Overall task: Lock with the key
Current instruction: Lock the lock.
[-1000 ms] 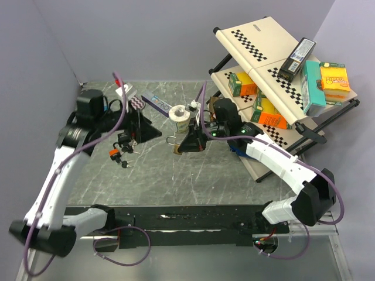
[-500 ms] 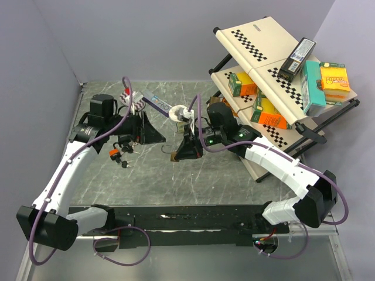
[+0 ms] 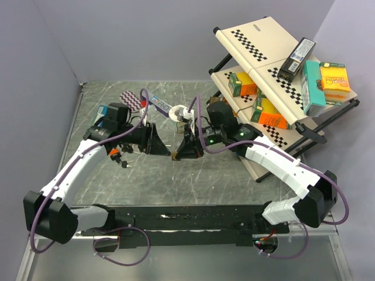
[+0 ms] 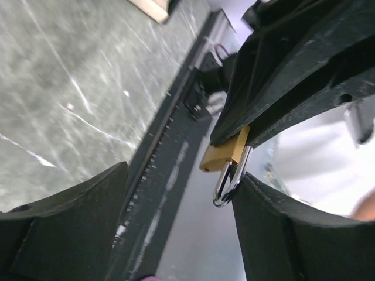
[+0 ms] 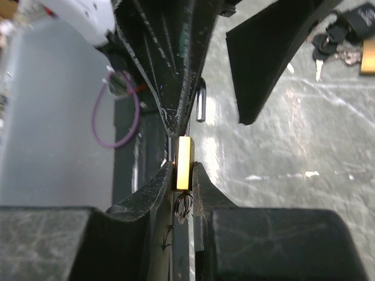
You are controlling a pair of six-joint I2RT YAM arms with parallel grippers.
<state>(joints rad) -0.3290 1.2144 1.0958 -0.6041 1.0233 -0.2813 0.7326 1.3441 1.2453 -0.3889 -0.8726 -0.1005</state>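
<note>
The padlock [image 4: 224,156] has a satin brass body and a mirror-bright chromed metal shackle [image 4: 227,186]. The fingers [image 5: 153,193] of the right gripper [image 5: 183,175] are matt black plastic, faintly scuffed. The tabletop [image 3: 152,178] looks like polished grey-green marble with white veins. The arm links [image 3: 280,163] are glossy white plastic.

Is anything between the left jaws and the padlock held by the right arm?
Nothing visible does. The open left gripper faces the padlock, which the right gripper clamps, with only free space between them.
</note>
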